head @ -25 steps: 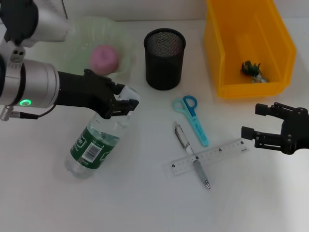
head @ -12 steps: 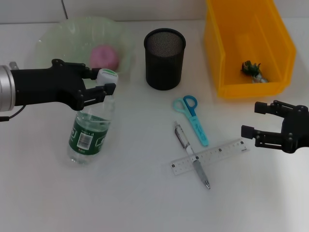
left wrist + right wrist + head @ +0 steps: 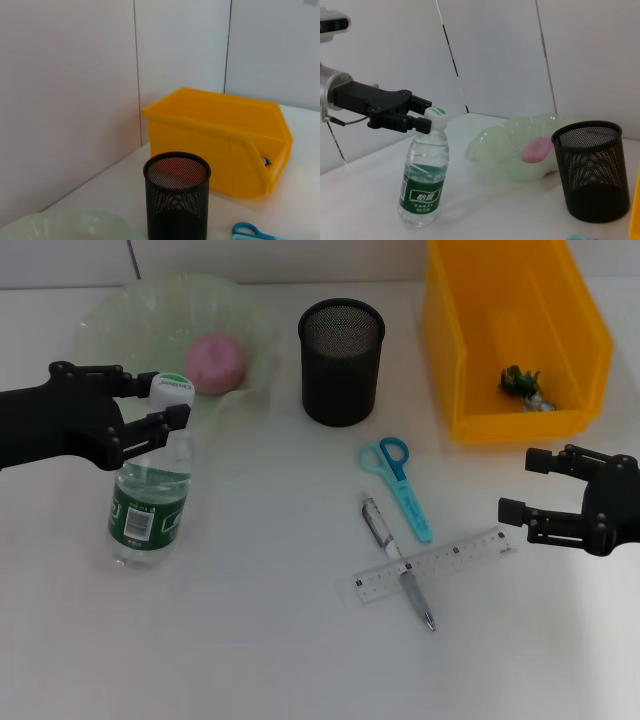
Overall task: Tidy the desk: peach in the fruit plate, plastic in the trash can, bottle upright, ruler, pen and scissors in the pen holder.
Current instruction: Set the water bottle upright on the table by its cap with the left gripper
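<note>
Head view shows the bottle [image 3: 148,502] standing nearly upright on the white desk [image 3: 250,640], its cap clamped between the fingers of the left gripper [image 3: 160,405], whose black arm reaches in level from the desk's left edge. Just behind it sits one green fruit plate [image 3: 120,310] with one peach [image 3: 216,362] inside. One black mesh pen holder [image 3: 341,361] stands near the middle, and one yellow trash can [image 3: 515,335] to its right holds a small scrap of plastic [image 3: 522,385]. In front of the holder lie one pair of scissors [image 3: 398,486], one pen [image 3: 398,562] and one ruler [image 3: 435,564]; the pen crosses the ruler. The right gripper [image 3: 525,487] hovers near the ruler's right end, fingers spread apart, holding nothing. Pale panelled walls close off the desk behind
</note>
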{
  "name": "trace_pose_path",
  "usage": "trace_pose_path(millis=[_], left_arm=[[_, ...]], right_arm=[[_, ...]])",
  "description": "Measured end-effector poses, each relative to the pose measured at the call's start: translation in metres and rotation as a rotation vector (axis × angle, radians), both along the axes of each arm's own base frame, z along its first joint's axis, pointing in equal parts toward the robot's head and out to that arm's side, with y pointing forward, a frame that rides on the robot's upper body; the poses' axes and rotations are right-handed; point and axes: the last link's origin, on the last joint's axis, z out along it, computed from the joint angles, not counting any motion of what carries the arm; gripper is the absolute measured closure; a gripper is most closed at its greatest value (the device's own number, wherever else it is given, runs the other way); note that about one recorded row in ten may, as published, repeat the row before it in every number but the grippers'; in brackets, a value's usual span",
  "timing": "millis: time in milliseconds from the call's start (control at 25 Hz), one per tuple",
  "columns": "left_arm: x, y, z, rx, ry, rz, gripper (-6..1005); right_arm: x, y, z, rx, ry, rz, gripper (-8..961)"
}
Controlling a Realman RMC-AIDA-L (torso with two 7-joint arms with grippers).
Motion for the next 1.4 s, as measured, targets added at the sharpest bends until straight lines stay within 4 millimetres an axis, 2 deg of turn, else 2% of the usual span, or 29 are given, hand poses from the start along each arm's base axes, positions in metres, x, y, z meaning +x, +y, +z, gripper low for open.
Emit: trace_pose_path(millis=[480,960,1400], left_arm=[[-0.018,-0.003,0.007,0.058,-0.083,0.013,558],[-0.027,-0.01,0.017,0.096,-0.16,-0.032,558],[-0.033,-0.011,0.014,0.101,-0.158,-0.034,564]], right_arm=[[-0.001,0.001,0.001,0.001,0.007,-0.001,108],[-0.004,0.002,0.003,0.006,0.004,0.006,108],[-0.004,0.002,0.003,0.001,0.003,0.004,107]])
